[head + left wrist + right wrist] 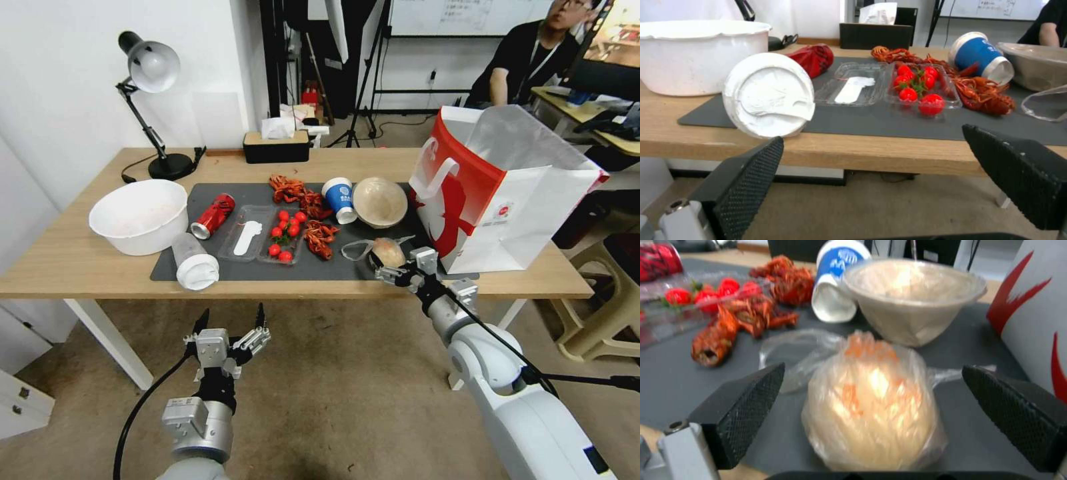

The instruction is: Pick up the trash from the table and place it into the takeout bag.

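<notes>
Head view: right gripper stands spread at the desk's near edge, just in front of the clear bag with tan lump on the dark grey mat; takeout bag stands near the desk's right end; left gripper hangs spread below the near edge.

Left wrist view: clear cup with white lid lies on its side at the near edge.

Right wrist view: lump sits between the parted fingers. Judgement: centre, then close gently on the lump, not the loose film.
</notes>
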